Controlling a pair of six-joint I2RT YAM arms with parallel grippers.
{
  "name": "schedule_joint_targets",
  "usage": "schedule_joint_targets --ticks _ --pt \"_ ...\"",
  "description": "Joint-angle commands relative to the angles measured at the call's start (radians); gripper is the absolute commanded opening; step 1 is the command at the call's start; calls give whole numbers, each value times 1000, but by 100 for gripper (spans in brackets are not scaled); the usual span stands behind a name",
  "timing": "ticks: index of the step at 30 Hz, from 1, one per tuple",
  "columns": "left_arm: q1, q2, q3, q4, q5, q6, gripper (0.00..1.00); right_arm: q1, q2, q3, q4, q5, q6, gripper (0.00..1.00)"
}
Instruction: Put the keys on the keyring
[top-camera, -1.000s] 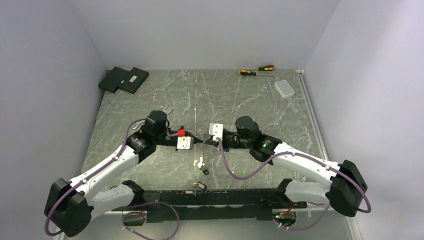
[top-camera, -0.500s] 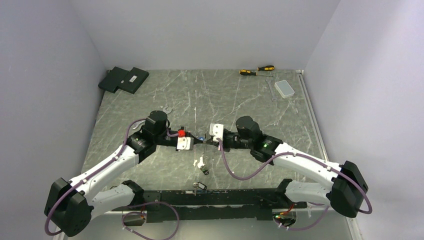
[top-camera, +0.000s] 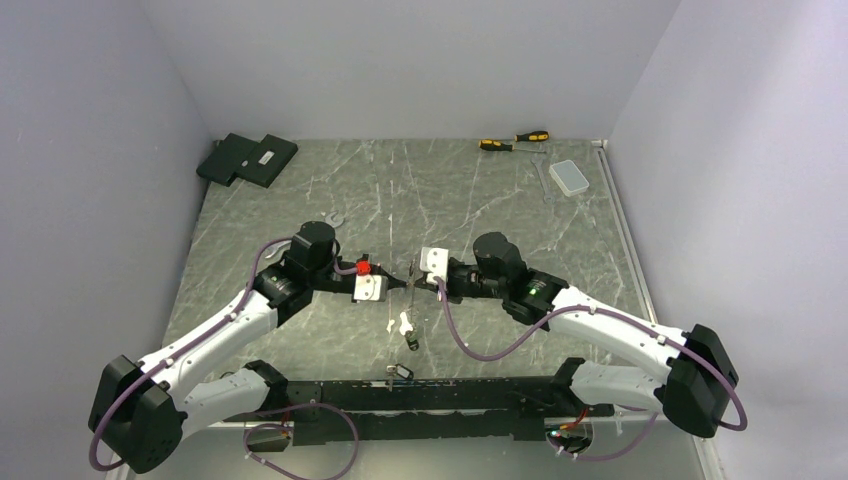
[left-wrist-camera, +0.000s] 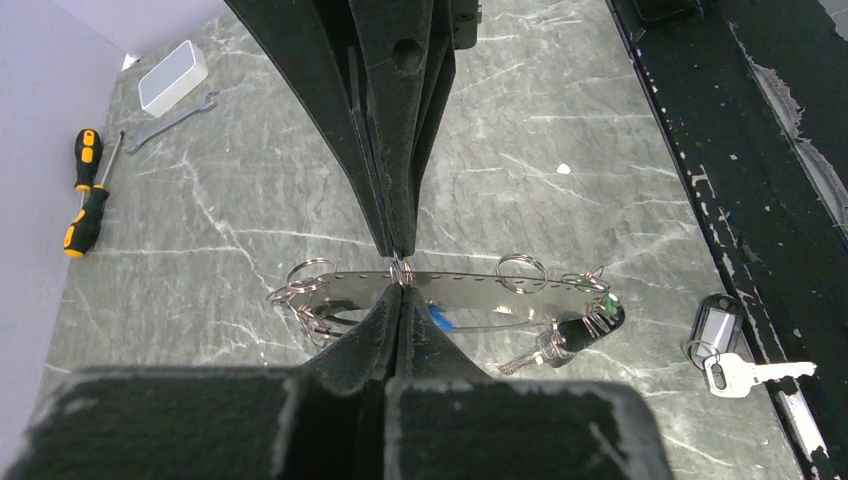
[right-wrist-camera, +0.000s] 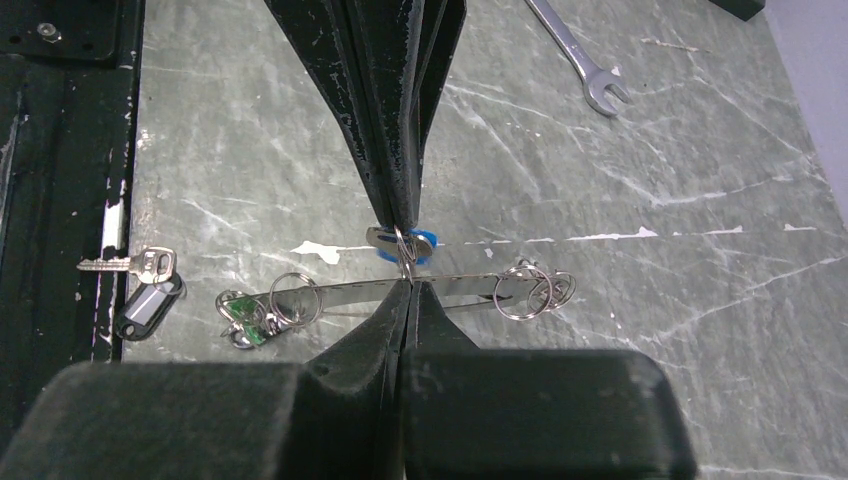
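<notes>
Pinching the keyring at its tips, the left gripper (left-wrist-camera: 400, 292) is pressed shut, nose to nose with the right gripper (right-wrist-camera: 408, 288), which is clamped on the keyring (right-wrist-camera: 350, 292); the green key (right-wrist-camera: 240, 308) sits at the keyring's far end.

Two robot arms (top-camera: 230, 330) stand here. There are two screwdrivers (top-camera: 530, 136), two wrenches (right-wrist-camera: 580, 62), two black blocks (top-camera: 247, 158) and one clear box (top-camera: 570, 177).

Screwdrivers (top-camera: 513, 141), a clear box (top-camera: 570, 177) and black pads (top-camera: 247, 159) lie far back.
</notes>
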Motion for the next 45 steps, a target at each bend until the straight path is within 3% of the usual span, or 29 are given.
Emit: schedule_joint_targets --ticks 1,30,45 --pt "-8 2 27 -20 43 18 0 -4 -35 55 60 4 -15 0" --pt "-8 13 36 -41 60 41 0 2 -15 95 29 -63 -12 0" --pt "-7 8 33 -45 56 44 0 2 -51 70 39 -15 -23 0"
